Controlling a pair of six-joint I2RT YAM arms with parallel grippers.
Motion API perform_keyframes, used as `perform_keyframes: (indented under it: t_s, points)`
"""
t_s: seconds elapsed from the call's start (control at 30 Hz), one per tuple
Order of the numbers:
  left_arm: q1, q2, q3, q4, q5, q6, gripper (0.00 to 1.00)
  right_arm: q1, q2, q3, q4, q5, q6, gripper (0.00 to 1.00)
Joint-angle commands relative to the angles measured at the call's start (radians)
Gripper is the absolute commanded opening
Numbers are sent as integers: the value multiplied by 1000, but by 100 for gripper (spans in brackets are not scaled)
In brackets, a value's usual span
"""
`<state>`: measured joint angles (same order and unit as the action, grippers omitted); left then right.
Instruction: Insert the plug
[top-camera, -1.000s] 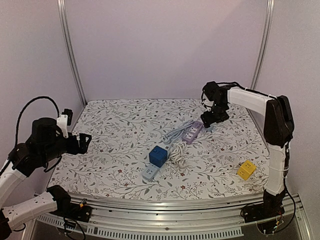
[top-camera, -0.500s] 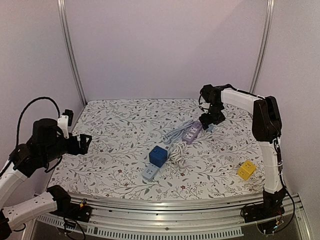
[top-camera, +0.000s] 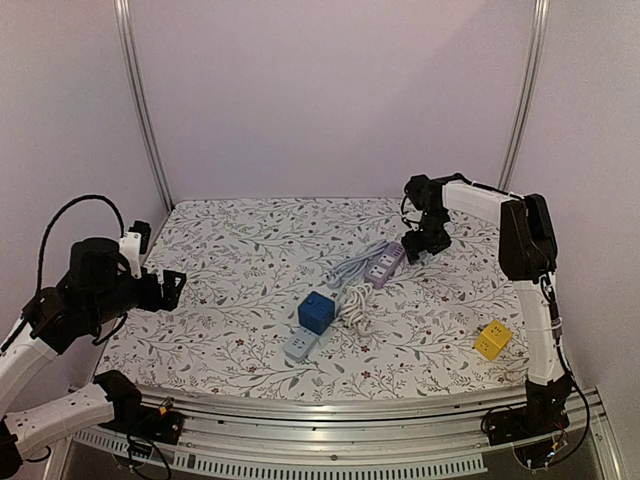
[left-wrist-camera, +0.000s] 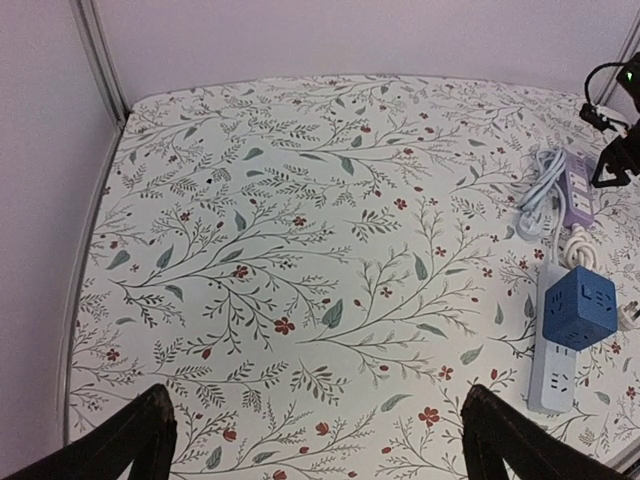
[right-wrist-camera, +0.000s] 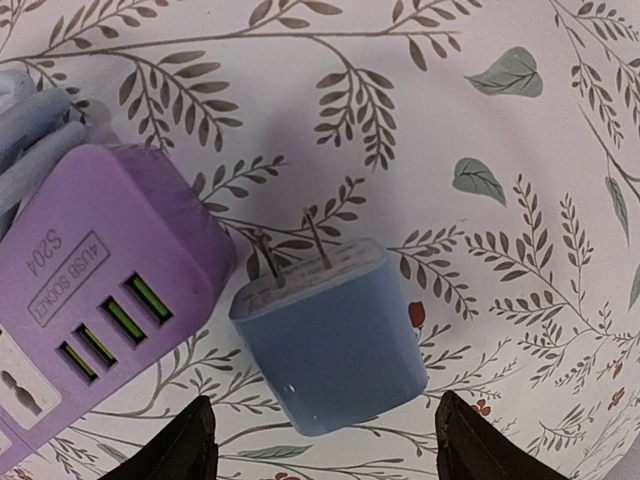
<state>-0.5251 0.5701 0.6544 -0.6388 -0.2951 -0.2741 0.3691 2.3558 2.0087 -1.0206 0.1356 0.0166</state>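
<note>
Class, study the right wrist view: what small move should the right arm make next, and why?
Probably lower the right gripper and close it on the blue plug. The plug lies loose between the open jaws, not yet grasped, right beside the purple power strip it likely has to go into.

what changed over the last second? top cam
The right arm swung its elbow left and more upright. The right gripper came down over the blue plug beside the purple power strip, jaws open, nothing grasped. The left arm barely moved; the blue cube and yellow cube stayed put.
</note>
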Motion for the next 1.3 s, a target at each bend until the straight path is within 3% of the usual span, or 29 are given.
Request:
perform_keyframes:
  t_s: [0.0, 0.67, 1.27]
  points:
    - [16, 4, -18, 23, 6, 13, 99, -17, 48, 42, 8, -37, -6, 73]
    - [16, 39, -18, 30, 11, 11, 100, -45, 158, 203, -72, -115, -88, 68]
    - [16, 46, -15, 31, 31, 17, 100, -47, 155, 201, -125, -123, -109, 35]
